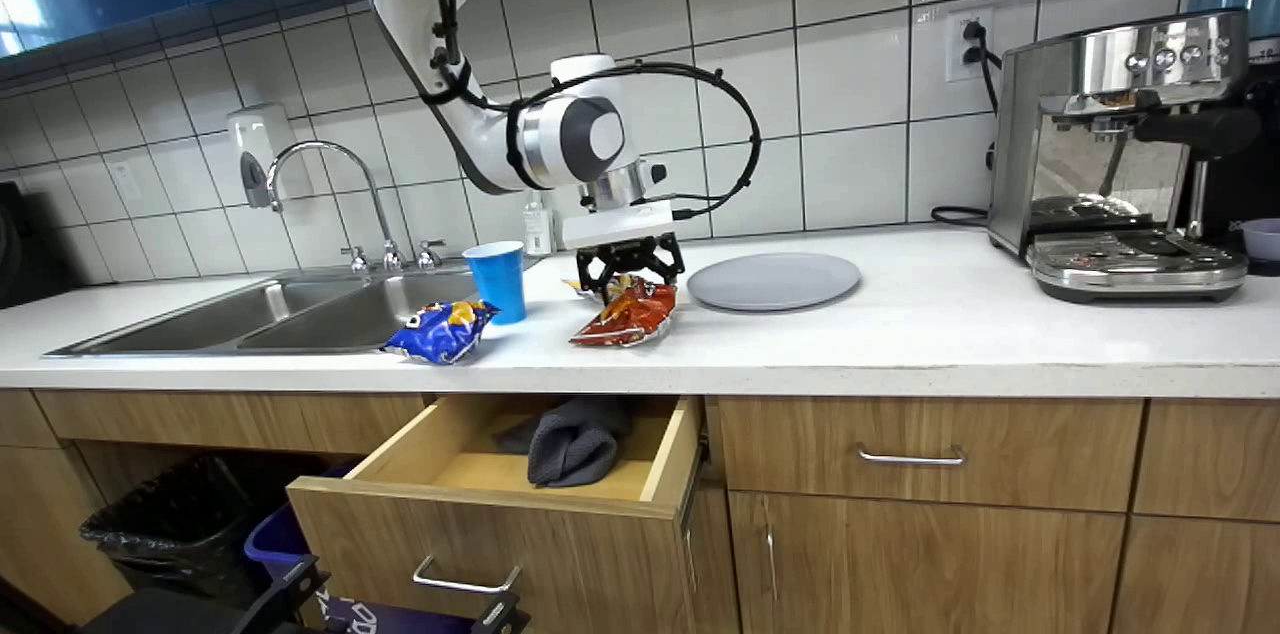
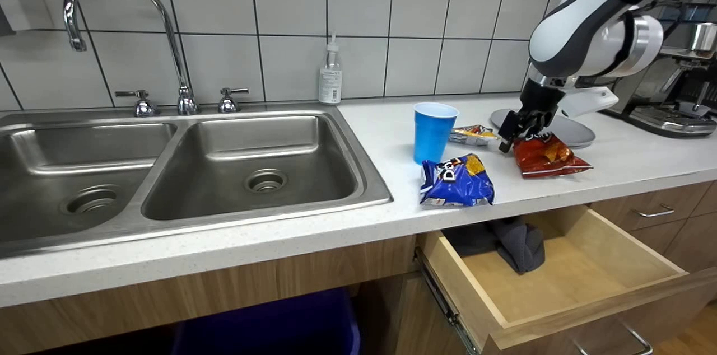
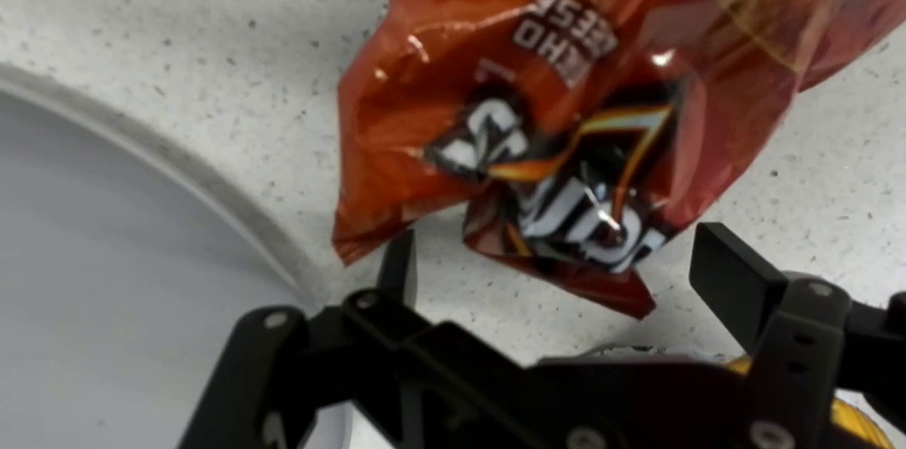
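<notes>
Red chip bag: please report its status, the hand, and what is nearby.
Hand open. Red chip bag on counter, ungripped, one end between fingers. Gray plate, another bag close by.

The white arm point(image 1: 485, 139) has grey caps point(image 1: 597, 136) and black cables point(image 1: 640, 67).

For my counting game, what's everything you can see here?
Counter: one, white, along wall.
Plate: one, grey, on counter.
Red bag: one, red, beside plate.
Shiny packet: one, silver and yellow, near red bag.
Sink: one, silver, set in counter.
Cup: one, blue, beside sink.
Blue bag: one, blue, by cup.
Tap: one, silver, behind sink.
Pump bottle: one, clear, sink's back corner.
Dispenser: one, white, on wall.
Coffee machine: one, silver, on counter.
Drawer: one, wooden, open under counter.
Cloth: one bundle, dark grey, in drawer.
Bins: two, black and blue, under counter.
Cupboards: several, blue above, wooden below.
Robot arm: one, white and grey, above counter.
Jaws: one pair, black, open at red bag's end.
</notes>
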Available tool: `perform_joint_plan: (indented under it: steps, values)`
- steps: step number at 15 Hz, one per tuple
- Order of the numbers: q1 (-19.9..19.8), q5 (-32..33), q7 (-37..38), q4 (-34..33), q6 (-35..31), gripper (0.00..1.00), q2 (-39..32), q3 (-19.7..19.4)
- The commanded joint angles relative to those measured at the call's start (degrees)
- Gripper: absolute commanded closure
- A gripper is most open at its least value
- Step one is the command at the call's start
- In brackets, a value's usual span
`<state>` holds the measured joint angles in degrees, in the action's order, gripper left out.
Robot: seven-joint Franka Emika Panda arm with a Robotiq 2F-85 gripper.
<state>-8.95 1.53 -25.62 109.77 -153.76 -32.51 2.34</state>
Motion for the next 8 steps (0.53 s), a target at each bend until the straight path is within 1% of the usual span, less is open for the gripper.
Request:
perform_joint_plan:
  steps: [1, 8]
  values:
    - [-0.61, 1.43, -0.15, -1.08, 2.08, 0.0, -0.19, 0.19]
    - [0.65, 4.17, 1.82, 2.54, 2.07, 0.0, 2.56, -2.04]
